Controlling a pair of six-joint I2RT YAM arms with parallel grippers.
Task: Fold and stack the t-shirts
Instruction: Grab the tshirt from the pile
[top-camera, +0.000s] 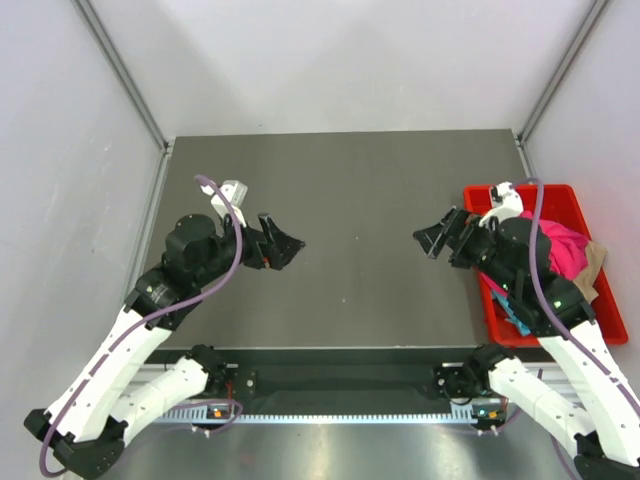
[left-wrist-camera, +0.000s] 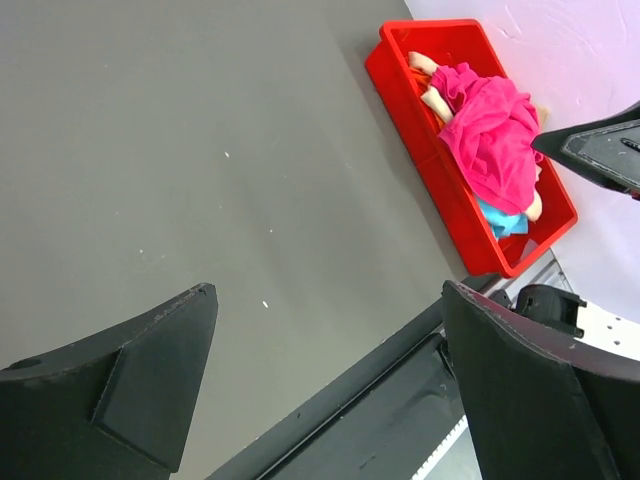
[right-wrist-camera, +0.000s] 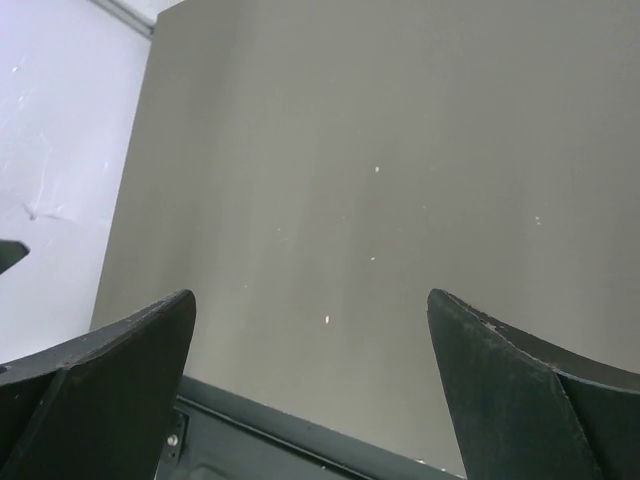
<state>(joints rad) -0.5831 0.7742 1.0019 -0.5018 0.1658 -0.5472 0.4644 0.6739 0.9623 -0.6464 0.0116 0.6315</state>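
Note:
The magenta-pink t-shirt (top-camera: 562, 250) lies bunched on top of other shirts in the red bin (top-camera: 570, 192) at the table's right edge. A tan-beige shirt (top-camera: 592, 270) and a turquoise-blue shirt (top-camera: 515, 318) peek out under it. The left wrist view shows the pink shirt (left-wrist-camera: 492, 140), the tan one (left-wrist-camera: 434, 100) and the blue one (left-wrist-camera: 500, 220). My left gripper (top-camera: 287, 241) is open and empty above the table's left middle. My right gripper (top-camera: 432, 238) is open and empty just left of the bin. A bit of an orange shirt shows in the bin.
The grey table (top-camera: 350, 200) has white walls on three sides and metal posts at the back corners. The red bin (left-wrist-camera: 420, 110) stands at the right edge. A black rail (top-camera: 340, 380) runs along the near edge.

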